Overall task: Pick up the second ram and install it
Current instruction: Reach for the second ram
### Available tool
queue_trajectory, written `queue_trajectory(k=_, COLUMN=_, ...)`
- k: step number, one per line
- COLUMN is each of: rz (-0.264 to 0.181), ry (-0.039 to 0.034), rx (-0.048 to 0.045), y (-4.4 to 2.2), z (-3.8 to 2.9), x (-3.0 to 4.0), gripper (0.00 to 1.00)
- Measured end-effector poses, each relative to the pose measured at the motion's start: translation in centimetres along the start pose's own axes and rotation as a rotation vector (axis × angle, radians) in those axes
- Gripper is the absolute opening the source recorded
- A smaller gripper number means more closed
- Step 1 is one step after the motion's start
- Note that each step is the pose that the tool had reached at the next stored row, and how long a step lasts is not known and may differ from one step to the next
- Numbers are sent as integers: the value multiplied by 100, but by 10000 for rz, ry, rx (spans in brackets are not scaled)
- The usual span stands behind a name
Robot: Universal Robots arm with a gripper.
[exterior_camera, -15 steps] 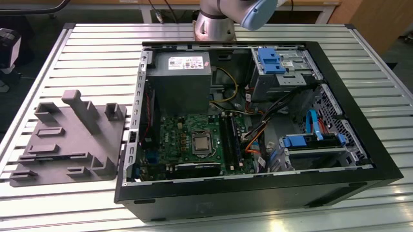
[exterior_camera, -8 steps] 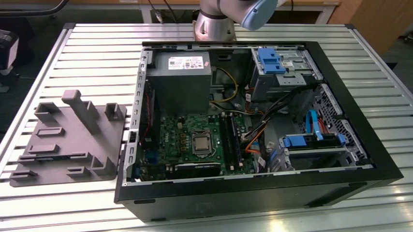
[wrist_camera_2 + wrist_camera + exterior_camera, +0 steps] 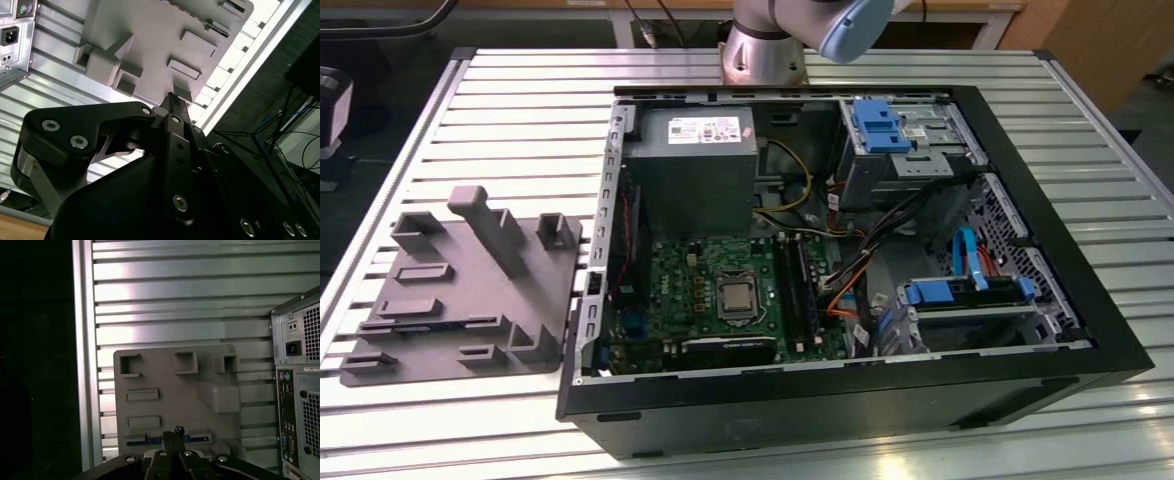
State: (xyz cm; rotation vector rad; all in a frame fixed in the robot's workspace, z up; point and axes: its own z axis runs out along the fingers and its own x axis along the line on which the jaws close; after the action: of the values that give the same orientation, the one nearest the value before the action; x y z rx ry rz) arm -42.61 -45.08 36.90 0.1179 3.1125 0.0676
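Observation:
In the first wrist view the second ram [image 3: 145,441] is a thin dark and blue strip standing on edge in the long slot of the grey moulded tray [image 3: 165,375]. My gripper [image 3: 175,431] hangs well above that slot, its two slim fingertips pressed together with nothing between them. Part of the strip lies hidden behind the fingers. In the second wrist view the gripper [image 3: 172,98] points at the tray [image 3: 165,30] from above. The tray [image 3: 467,300] lies at the exterior view's left, beside the open computer case [image 3: 854,405].
The case lies open-side up on a slatted aluminium table [image 3: 520,120]. Inside are a green motherboard [image 3: 707,280] with long black memory sockets [image 3: 798,290], a power supply [image 3: 694,160], cables and blue drive brackets [image 3: 881,125]. The arm's base [image 3: 767,45] stands behind the case.

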Motion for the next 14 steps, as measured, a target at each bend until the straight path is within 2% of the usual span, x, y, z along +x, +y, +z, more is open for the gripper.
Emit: queue_trajectory(k=14, rz=0, ry=0, rx=0, y=-44, z=13, x=62, gripper=11)
